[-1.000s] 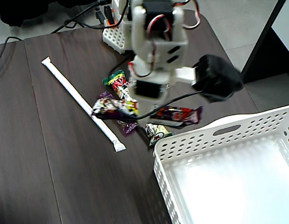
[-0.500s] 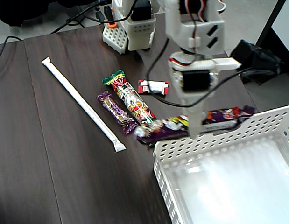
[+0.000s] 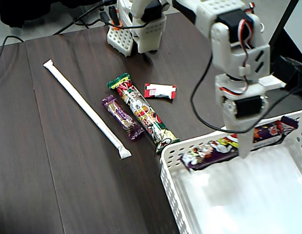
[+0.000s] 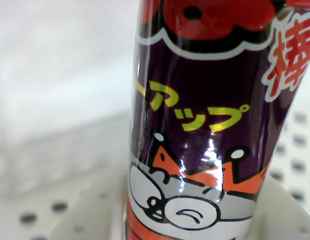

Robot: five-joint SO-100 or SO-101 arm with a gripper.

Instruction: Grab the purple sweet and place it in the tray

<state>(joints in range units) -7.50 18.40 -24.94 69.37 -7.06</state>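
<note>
Fixed view shows the tool [image 3: 243, 148] clamped on the sweet [image 3: 209, 153], hanging over the tray [image 3: 169, 163] rim, so grabbing looks done; wrist view shows the sweet [image 4: 200, 125] above the tray [image 4: 295, 165], with only release left.

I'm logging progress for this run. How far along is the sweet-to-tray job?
Done: the large purple sweet is off the table. In hand: the pincer is shut on it, holding it above the white tray, just inside the rim. Left: lower and release it; it does not look let go yet. A smaller purple sweet lies on the table.
</note>
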